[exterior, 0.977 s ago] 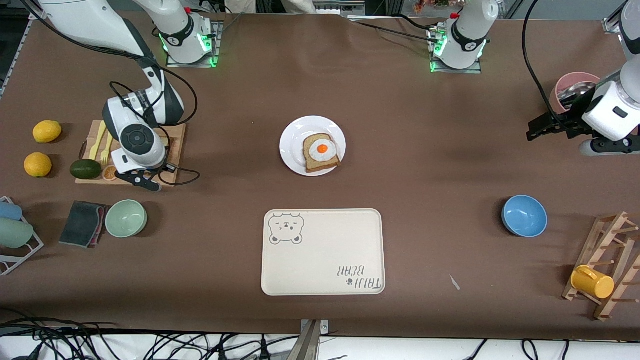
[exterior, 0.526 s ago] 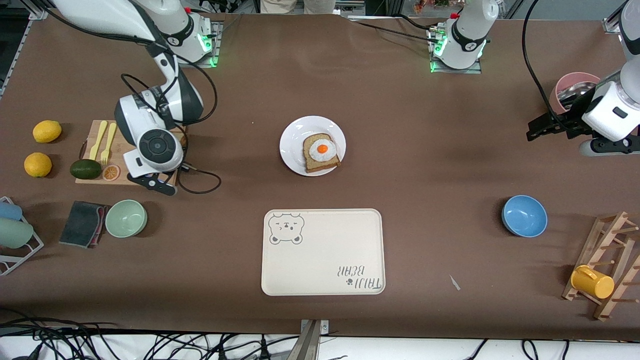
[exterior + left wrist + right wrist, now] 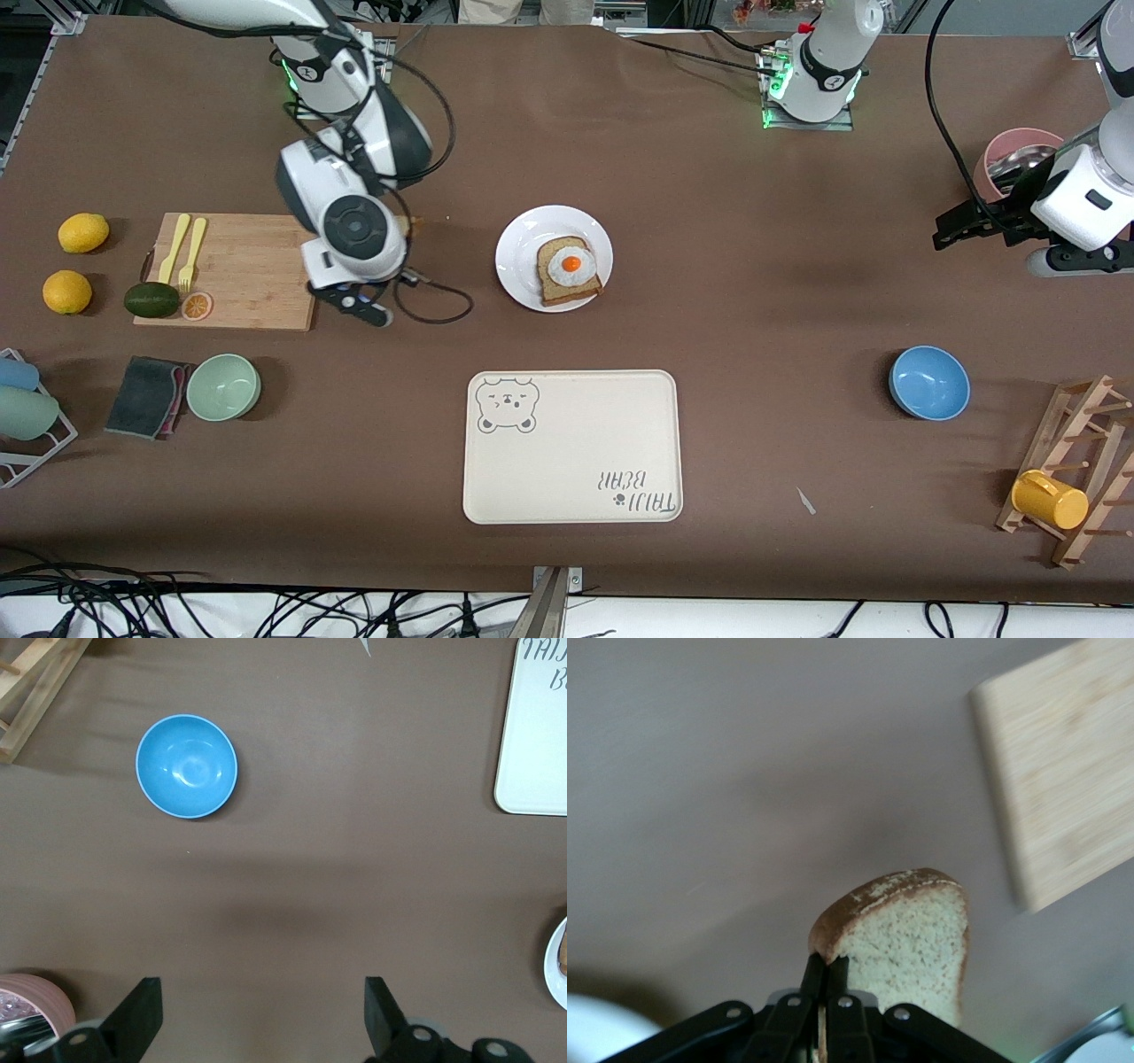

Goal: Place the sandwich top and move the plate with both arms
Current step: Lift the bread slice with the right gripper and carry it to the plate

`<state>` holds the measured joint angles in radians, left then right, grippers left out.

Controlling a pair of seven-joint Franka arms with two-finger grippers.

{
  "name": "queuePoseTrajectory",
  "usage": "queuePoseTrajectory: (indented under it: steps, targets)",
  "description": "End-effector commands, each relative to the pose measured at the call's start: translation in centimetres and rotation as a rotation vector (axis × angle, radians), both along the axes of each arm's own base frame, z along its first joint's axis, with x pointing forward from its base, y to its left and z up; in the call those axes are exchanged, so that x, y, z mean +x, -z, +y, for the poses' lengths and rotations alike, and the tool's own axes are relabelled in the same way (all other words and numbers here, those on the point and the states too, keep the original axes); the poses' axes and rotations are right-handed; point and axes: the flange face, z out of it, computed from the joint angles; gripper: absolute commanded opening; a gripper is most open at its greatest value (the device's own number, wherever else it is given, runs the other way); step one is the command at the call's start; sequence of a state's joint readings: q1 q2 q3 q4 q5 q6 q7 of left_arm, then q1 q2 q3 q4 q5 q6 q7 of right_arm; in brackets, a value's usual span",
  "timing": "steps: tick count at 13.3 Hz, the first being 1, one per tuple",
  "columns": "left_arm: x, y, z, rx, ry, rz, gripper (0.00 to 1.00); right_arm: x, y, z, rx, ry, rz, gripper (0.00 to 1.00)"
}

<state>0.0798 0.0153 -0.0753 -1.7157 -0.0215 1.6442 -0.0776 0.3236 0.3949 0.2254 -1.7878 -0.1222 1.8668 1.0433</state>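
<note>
My right gripper [image 3: 825, 961] is shut on a corner of the sandwich top [image 3: 904, 935], a plain speckled slice with a darker crust. It hangs in the air over the bare table between the wooden cutting board [image 3: 239, 266] and the plate [image 3: 523, 244]. In the front view the right arm's hand [image 3: 354, 232] hides most of the slice. The white plate carries a bread slice with a fried egg [image 3: 569, 268]. My left gripper [image 3: 261, 992] waits open with nothing in it, over the left arm's end of the table beside a pink container [image 3: 1019, 159].
The cream bear tray [image 3: 571, 447] lies nearer the camera than the plate. A blue bowl [image 3: 928, 383] and a mug rack [image 3: 1076, 478] are at the left arm's end. A green bowl [image 3: 223, 387], dark cloth, avocado and lemons lie around the cutting board.
The right arm has lifted off the cutting board and swung toward the plate with the slice in its grip. The left arm has not moved.
</note>
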Motion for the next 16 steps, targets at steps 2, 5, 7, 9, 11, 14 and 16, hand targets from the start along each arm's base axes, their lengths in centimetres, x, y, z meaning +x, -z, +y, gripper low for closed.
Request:
queuePoseTrajectory:
  steps: [2,5,7,9,11,14,16]
  targets:
    - [0.0,-0.3,0.0,-0.019,-0.013,-0.009,1.00,-0.9,-1.5,10.5,0.069,0.008,-0.038,0.00]
    - [0.0,-0.4,0.0,-0.020,-0.013,-0.009,1.00,-3.2,0.6,16.3,0.097,-0.046,-0.065,0.00]
    - [0.0,-0.4,-0.1,-0.019,-0.013,-0.008,1.00,-4.3,2.4,18.8,0.136,-0.079,-0.096,0.00]
    - [0.0,-0.5,0.0,-0.020,-0.015,-0.010,1.00,-4.4,3.6,20.0,0.172,-0.087,-0.125,0.00]
    - [-0.1,-0.6,-0.1,-0.018,-0.015,-0.011,1.00,-4.1,4.0,20.4,0.200,-0.085,-0.148,0.00]
    - [-0.2,-0.6,-0.4,-0.019,-0.019,-0.010,1.00,-3.5,3.6,20.5,0.209,-0.091,-0.165,0.64]
    - [-0.2,-0.7,-0.3,-0.019,-0.021,-0.011,1.00,-3.0,2.7,20.3,0.207,-0.098,-0.185,1.00]
